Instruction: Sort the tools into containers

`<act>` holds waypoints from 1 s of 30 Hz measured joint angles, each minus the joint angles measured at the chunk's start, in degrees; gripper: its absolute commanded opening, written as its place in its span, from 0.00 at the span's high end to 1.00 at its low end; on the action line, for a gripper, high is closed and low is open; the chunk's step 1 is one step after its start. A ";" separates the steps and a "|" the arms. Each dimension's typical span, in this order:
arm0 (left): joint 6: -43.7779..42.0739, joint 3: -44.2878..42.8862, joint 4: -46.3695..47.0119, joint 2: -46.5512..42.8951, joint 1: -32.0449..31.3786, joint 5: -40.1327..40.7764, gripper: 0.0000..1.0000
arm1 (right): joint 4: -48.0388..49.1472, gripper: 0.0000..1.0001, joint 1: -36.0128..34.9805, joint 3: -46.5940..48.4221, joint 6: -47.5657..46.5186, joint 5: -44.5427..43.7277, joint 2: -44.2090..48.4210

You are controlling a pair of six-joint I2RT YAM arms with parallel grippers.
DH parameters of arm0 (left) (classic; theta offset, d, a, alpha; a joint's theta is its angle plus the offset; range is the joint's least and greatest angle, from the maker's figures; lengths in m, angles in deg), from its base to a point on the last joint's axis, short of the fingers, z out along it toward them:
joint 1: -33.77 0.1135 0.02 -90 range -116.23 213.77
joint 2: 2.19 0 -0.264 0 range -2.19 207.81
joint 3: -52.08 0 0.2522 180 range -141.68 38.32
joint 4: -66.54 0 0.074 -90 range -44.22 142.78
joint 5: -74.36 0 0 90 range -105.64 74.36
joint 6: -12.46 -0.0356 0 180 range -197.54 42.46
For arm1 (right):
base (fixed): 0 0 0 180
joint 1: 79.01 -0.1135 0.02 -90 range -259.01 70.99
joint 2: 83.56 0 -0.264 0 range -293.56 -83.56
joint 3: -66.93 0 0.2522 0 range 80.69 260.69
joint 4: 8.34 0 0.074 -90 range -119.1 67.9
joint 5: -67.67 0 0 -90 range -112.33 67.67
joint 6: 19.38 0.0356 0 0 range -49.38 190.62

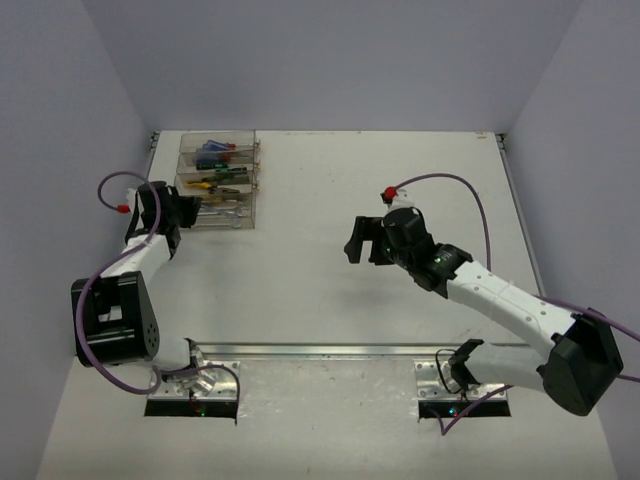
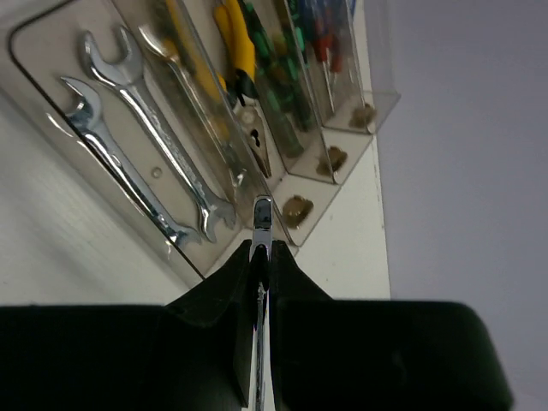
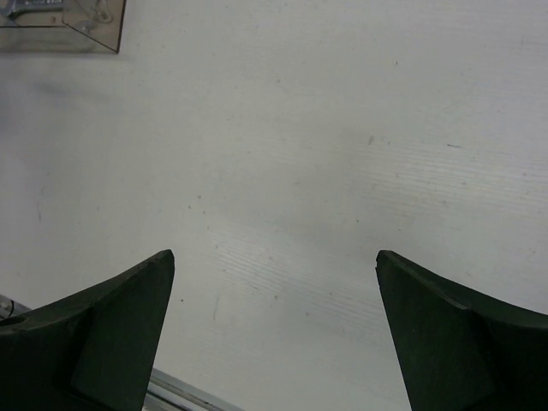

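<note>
The clear containers [image 1: 217,180] stand in a stepped row at the far left. In the left wrist view the nearest bin [image 2: 51,51] holds two silver wrenches [image 2: 154,137]. The bins behind it hold yellow-handled pliers [image 2: 235,47] and screwdrivers [image 2: 282,81]. My left gripper [image 2: 262,248] is shut on a third silver wrench [image 2: 263,212], held edge-on just outside the nearest bin's corner. In the top view this gripper [image 1: 188,212] sits at the row's near left side. My right gripper [image 1: 365,243] is open and empty over bare table, as the right wrist view [image 3: 274,261] shows.
The table [image 1: 400,180] is white with grey walls around it. A metal rail [image 1: 330,351] runs along the near edge by the arm bases. A corner of the bins [image 3: 86,21] shows at the top left of the right wrist view.
</note>
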 measured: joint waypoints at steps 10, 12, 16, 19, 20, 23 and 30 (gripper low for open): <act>10.39 -6.81 -3.90 7.99 -0.05 13.21 1.00 | -1.16 0.01 2.85 -5.08 -0.53 -0.31 5.87; 11.30 -9.03 -4.27 11.03 -0.21 14.27 1.00 | -1.13 0.01 2.85 -5.38 -0.58 -0.19 6.22; 12.95 -10.56 -5.27 14.67 -1.54 16.60 0.94 | -1.15 0.01 2.85 -5.95 -0.71 0.28 6.26; 13.69 -10.56 -6.75 15.10 -3.03 18.04 0.86 | -1.18 0.01 2.85 -6.60 -0.71 1.02 6.61; 13.89 -10.59 -7.02 15.10 -3.32 18.36 0.82 | -1.20 0.01 2.85 -6.84 -0.71 1.21 6.86; 14.73 -10.63 -7.94 15.09 -4.04 19.07 0.56 | -1.19 0.01 2.88 -7.35 -0.74 1.37 7.57; 16.69 -10.59 -9.25 14.18 -4.19 19.43 0.13 | -1.15 0.01 2.89 -7.41 -0.80 1.66 7.83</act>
